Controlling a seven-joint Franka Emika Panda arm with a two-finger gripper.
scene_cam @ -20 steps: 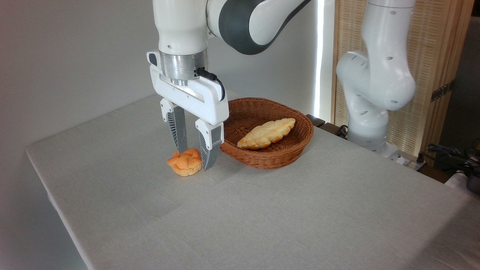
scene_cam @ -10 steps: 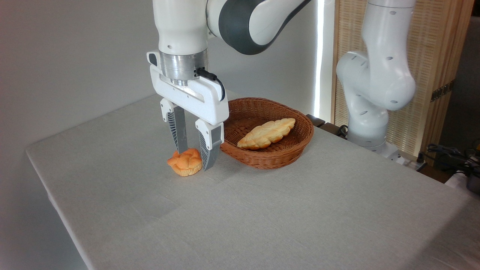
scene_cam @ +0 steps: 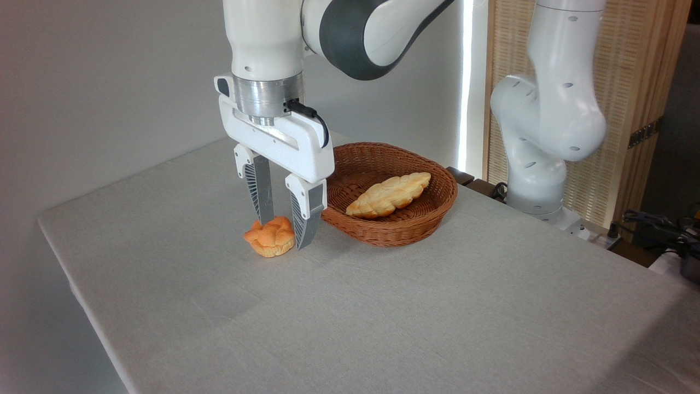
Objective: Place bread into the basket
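Observation:
The bread (scene_cam: 268, 239), a small orange knotted bun, lies on the table just left of the basket (scene_cam: 407, 227), an oval reddish-brown wicker one. My gripper (scene_cam: 284, 235) points straight down over the bun and stands open, its fingers straddling it. The left finger comes down behind the bun and the right finger (scene_cam: 305, 221) stands at its right side, tip well clear of the cloth. The bun rests on the table. Most of it is in plain view.
A longer pale-golden braided loaf (scene_cam: 389, 195) lies inside the basket. A grey cloth covers the table (scene_cam: 383, 317). The arm's white base (scene_cam: 538, 142) stands at the back right, with cables beside it and a wooden screen behind.

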